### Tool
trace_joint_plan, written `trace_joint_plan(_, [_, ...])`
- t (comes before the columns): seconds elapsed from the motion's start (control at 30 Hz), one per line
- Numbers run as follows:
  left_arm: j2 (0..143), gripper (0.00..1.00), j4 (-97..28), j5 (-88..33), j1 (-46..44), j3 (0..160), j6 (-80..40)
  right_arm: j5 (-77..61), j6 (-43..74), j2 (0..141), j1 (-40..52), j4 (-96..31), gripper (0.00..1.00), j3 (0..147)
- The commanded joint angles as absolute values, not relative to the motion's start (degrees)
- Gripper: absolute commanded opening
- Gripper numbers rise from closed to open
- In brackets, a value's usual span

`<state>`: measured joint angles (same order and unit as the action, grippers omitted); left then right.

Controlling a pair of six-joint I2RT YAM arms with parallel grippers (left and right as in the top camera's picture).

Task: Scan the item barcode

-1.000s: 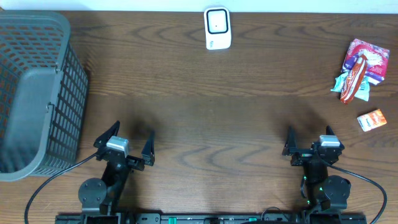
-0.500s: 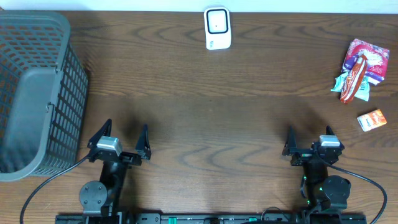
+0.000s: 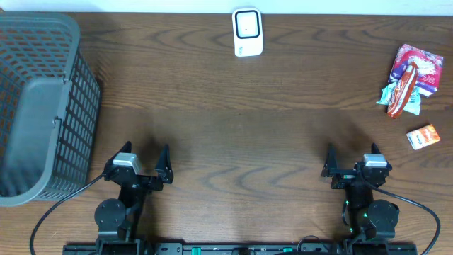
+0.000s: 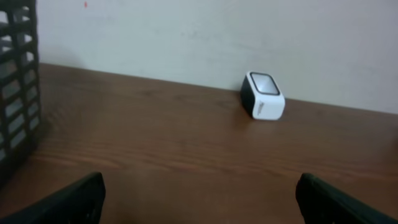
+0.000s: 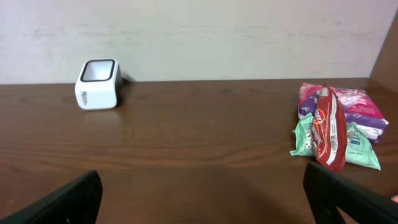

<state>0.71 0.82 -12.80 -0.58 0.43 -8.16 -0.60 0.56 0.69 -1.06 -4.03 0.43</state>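
Observation:
The white barcode scanner [image 3: 248,32] stands at the far middle of the table, also seen in the left wrist view [image 4: 264,94] and the right wrist view [image 5: 97,84]. Snack items lie at the far right: a pink packet [image 3: 417,64], a red sachet [image 3: 402,91] [image 5: 328,127] over green packets [image 5: 360,146], and a small orange box [image 3: 422,136]. My left gripper [image 3: 145,154] [image 4: 199,190] is open and empty near the front edge. My right gripper [image 3: 352,154] [image 5: 200,183] is also open and empty, well short of the items.
A large grey mesh basket [image 3: 39,106] [image 4: 15,81] fills the left side of the table. A light wall rises behind the scanner. Bare dark wood lies between both grippers and the scanner.
My left gripper has shifted slightly left and turned to point straighter ahead. The right arm and all objects have stayed put.

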Motion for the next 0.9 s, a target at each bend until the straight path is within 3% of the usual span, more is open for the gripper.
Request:
trace_joint_plan(0.0, [0.1,0.97,-3.0,-12.4,-0.4,0.2,-8.8,-0.8,-0.3,0.4,-1.4,-4.3,0.99,0.3])
trace_joint_plan(0.4, [0.1,0.97,-3.2,-12.6,-0.4,0.2,1.9,-0.8,-0.3,0.4,-1.4,-4.3,0.99,0.3])
trace_joint_plan(0.87, [0.1,0.97,-3.7,-8.8,-0.4,0.2,2.3,-0.8,-0.3,0.4,-1.4,-4.3,0.99,0.3])
